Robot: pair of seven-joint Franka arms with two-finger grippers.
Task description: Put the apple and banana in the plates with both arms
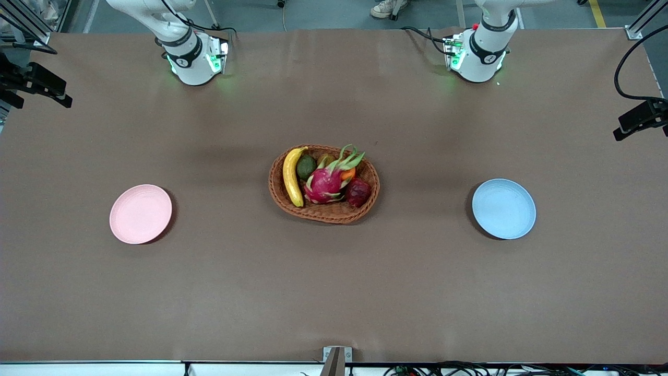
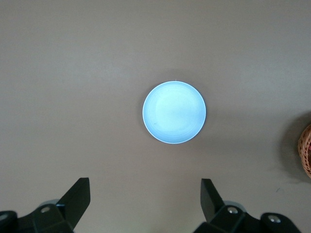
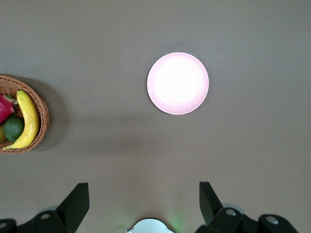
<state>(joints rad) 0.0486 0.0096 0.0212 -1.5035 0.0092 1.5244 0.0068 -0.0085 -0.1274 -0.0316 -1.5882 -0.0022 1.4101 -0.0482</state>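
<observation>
The dark red apple [image 1: 358, 192] and the yellow banana [image 1: 291, 176] lie in a brown wicker basket [image 1: 323, 212] at the table's middle. The pale pink plate [image 1: 140, 213] lies toward the right arm's end and the light blue plate [image 1: 503, 208] toward the left arm's end. Both are empty. My left gripper [image 2: 145, 194] is open, high over the table, with the blue plate [image 2: 174, 112] below it. My right gripper [image 3: 144, 194] is open, high over the table, with the pink plate [image 3: 178, 83] and the banana [image 3: 27, 119] below. Both grippers show in the front view.
The basket also holds a pink dragon fruit [image 1: 325, 184], a dark green avocado [image 1: 306, 166] and an orange fruit [image 1: 348, 173]. The two arm bases [image 1: 194, 57] [image 1: 478, 55] stand at the table's edge farthest from the front camera. Black grippers stick in at both ends.
</observation>
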